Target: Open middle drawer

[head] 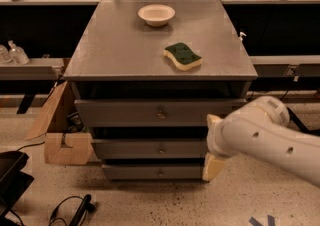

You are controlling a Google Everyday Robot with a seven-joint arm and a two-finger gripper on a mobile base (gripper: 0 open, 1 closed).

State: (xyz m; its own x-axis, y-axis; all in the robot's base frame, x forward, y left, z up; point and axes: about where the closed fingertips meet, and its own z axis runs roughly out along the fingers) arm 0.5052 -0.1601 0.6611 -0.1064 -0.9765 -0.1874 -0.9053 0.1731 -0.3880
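Note:
The grey cabinet [100, 60] has three drawers stacked in its front. The middle drawer [130, 149] is a low grey front with a small round metal knob [161, 148] at its centre, and it looks pushed in. The taller top drawer [120, 112] is above it and the narrower bottom drawer [135, 172] is below. My gripper [212, 162], cream-tipped at the end of the white arm [270, 137], hangs at the right end of the middle and bottom drawer fronts, well right of the knob and not on it.
A white bowl [156, 14] and a green-and-yellow sponge [183, 56] lie on the cabinet top. A cardboard box [60, 137] stands at the cabinet's left. Black cables [70, 210] and a black object [12, 182] lie on the floor at the lower left.

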